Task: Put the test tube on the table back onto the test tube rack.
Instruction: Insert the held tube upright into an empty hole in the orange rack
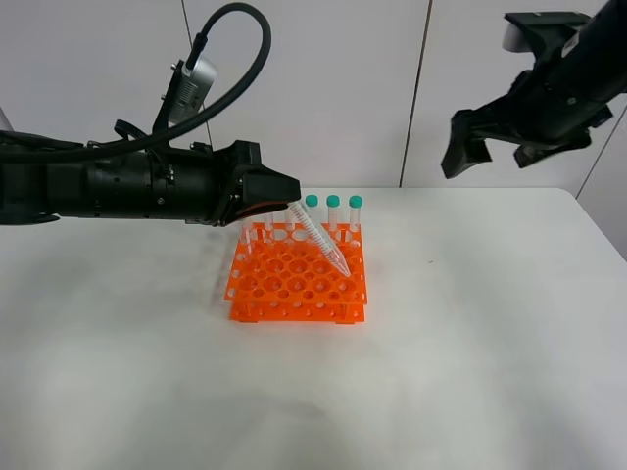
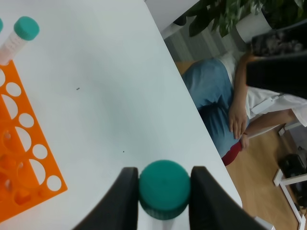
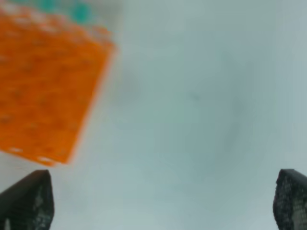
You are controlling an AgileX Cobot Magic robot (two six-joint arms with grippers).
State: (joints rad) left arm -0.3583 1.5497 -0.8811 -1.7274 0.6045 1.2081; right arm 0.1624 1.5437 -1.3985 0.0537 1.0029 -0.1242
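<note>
The left gripper (image 1: pixel 287 208) is clamped on the tube's (image 1: pixel 321 240) green cap (image 2: pixel 164 189), so the tube hangs off the table (image 1: pixel 490 323), over the rack (image 1: pixel 294 289). In the high view its long axis slants from 11 to 5 o'clock, tip lowest, above the rack's right-hand holes; whether it has entered one I cannot tell. It likely needs righting before lowering. The right gripper (image 1: pixel 495 147) is spread wide, raised well away at 2 o'clock.
</note>
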